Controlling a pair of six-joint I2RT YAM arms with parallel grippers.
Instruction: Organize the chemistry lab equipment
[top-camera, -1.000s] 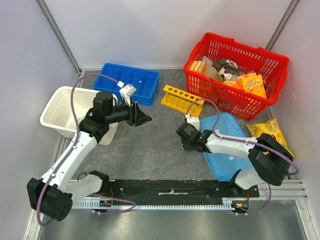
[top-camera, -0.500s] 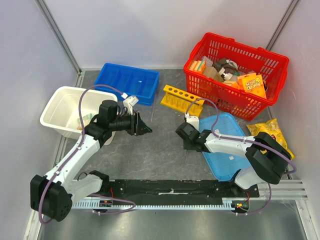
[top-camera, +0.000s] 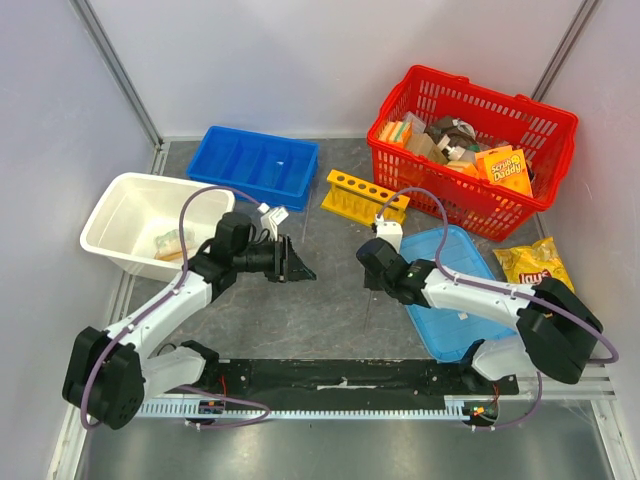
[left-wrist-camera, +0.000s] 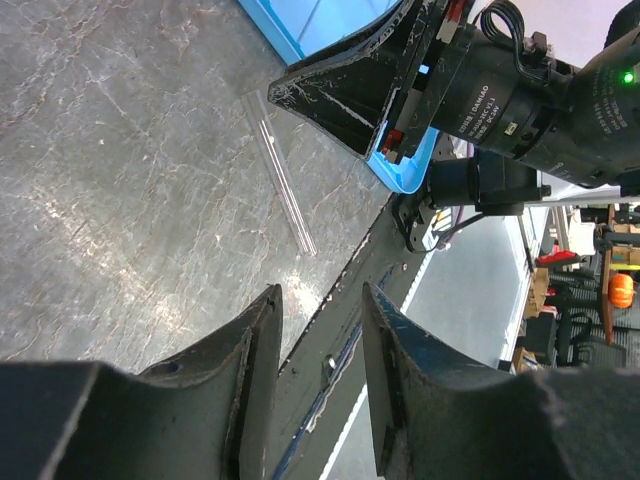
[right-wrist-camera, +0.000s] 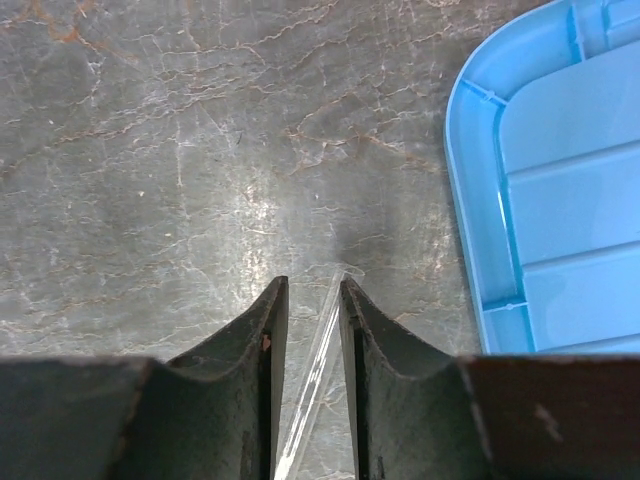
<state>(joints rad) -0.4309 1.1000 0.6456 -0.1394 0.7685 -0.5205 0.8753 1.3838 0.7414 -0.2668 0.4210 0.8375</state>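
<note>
My right tool (right-wrist-camera: 312, 285) is pointing down at the bench (top-camera: 300, 310), fingers straddling one end of a clear tube (right-wrist-camera: 318, 370). The tube is lying flat on the bench just beside the light blue tray (right-wrist-camera: 540, 200). Jaws are sitting narrow around it, and I cannot tell if they are pinching it. My left tool (left-wrist-camera: 320, 295) is hovering well above the bench, released, gripping nothing, facing the right one. The yellow rack (top-camera: 365, 195) is standing behind the tray, near the red basket (top-camera: 470, 200). A small bag (top-camera: 172, 243) is lying in the white tub (top-camera: 125, 215).
</note>
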